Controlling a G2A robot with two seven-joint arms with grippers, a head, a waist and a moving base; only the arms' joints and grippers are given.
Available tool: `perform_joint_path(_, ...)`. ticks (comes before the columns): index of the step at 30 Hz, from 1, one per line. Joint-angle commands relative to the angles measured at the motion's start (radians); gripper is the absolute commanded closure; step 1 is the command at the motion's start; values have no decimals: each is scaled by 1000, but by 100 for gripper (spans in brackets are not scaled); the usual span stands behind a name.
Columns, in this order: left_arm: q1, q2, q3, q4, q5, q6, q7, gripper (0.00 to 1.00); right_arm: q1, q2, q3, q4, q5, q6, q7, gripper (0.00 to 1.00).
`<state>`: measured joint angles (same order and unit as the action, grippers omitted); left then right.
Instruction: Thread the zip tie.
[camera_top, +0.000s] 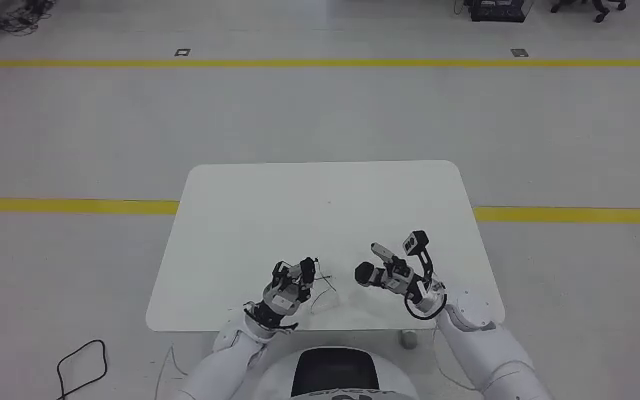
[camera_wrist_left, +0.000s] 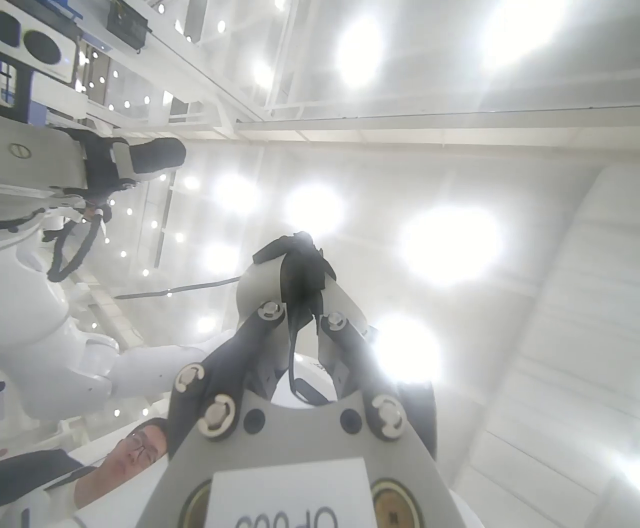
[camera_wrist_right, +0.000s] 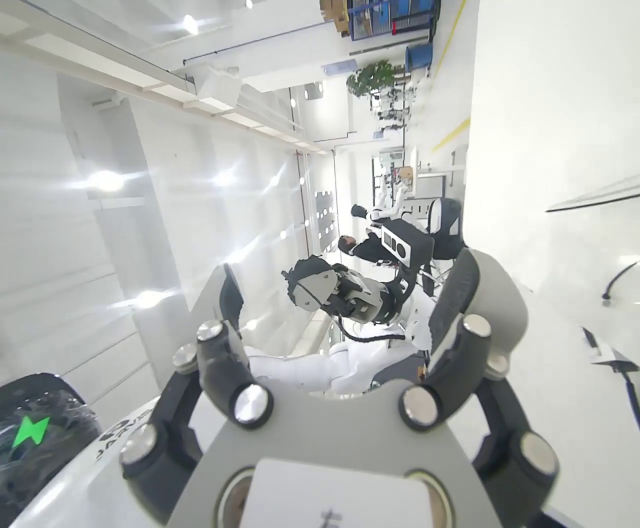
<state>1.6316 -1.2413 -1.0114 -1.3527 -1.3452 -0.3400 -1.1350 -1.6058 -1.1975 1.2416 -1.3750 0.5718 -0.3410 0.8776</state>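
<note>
A thin black zip tie (camera_top: 326, 284) is pinched in my left gripper (camera_top: 300, 272), which is held well above the near part of the white table (camera_top: 320, 200). In the left wrist view the left gripper (camera_wrist_left: 300, 260) points upward, shut on the zip tie (camera_wrist_left: 175, 288). The tie's tail sticks out sideways and a loop hangs down between the fingers. My right gripper (camera_top: 372, 262) hovers a short way to the right of the left one, turned toward it. In the right wrist view the right gripper (camera_wrist_right: 345, 295) is open and holds nothing, with the left gripper (camera_wrist_right: 312, 287) seen farther off between its fingers.
The tabletop stretches away beyond both grippers. Yellow floor lines (camera_top: 320, 63) run across behind the table. A black cable (camera_top: 80, 365) lies on the floor at the near left.
</note>
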Motion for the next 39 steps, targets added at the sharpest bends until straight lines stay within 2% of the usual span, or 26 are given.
perform_joint_path(1,11,3,-20,-18,7,0,3,100,-27,7,38,-35,-9,1,-8,0)
perform_joint_path(8,56,9,-103,-87,22,0,-15,100,-87,21,104,-107,-54,1,-43,0)
perform_joint_path(16,107,15,-161,-162,10,10,-25,100,-105,26,98,-133,-87,17,-30,0)
perform_joint_path(39,108,16,-163,-163,14,10,-26,100,-105,26,98,-133,-87,17,-30,0)
